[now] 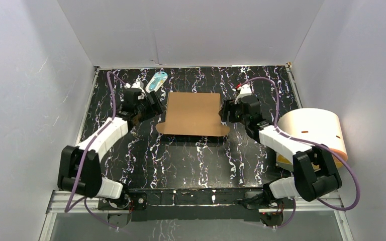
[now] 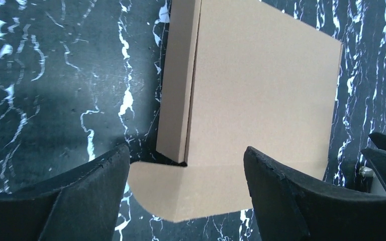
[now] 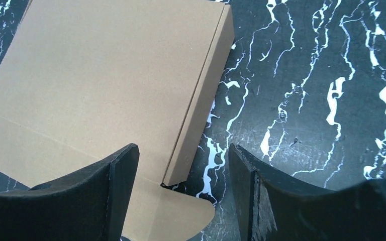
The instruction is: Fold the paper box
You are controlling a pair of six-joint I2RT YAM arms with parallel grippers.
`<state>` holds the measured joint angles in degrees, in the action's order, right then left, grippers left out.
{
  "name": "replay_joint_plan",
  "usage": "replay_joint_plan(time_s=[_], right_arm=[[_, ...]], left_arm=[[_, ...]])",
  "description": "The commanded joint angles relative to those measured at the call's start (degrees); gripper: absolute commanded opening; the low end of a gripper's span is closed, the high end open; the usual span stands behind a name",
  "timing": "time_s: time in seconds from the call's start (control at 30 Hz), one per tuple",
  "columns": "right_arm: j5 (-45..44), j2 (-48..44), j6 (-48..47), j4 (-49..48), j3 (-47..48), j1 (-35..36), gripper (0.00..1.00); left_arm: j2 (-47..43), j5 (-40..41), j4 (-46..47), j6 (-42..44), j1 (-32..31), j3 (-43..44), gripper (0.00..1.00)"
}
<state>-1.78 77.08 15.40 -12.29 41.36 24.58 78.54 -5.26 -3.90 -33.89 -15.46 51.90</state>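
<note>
Paper box: brown cardboard, lying flat on the black marbled table, just toward 12 o'clock of its centre. Its top panel is closed over low side walls, and a rounded tab projects at each 6 o'clock corner. Cream cylinder with orange base: at the table's 3 o'clock edge, well apart from the box. Left gripper: at the box's 9 o'clock side, jaws spread, gripping nothing. Right gripper: at the 3 o'clock side, jaws likewise spread, empty. White-and-blue oval item: near the box's 11 o'clock corner.
</note>
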Motion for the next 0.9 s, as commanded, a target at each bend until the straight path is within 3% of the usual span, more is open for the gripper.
replay_joint_plan(time_s=[0.0,0.43,0.87], right_arm=[[4.55,2.85,1.89,-4.89,1.22,-1.21,0.74],[7.69,8.43,2.84,-8.71,-4.43,-2.11,0.64],[16.1,9.17,2.86,-7.71,-6.15,-2.25,0.48]], left_arm=[[6.14,-6.56,1.83,0.22,0.39,3.2,0.8],[12.54,-5.42,5.35,-1.82,0.53,-1.75,0.76],[8.14,-7.28,6.01,-4.06,0.52,-10.63,0.54]])
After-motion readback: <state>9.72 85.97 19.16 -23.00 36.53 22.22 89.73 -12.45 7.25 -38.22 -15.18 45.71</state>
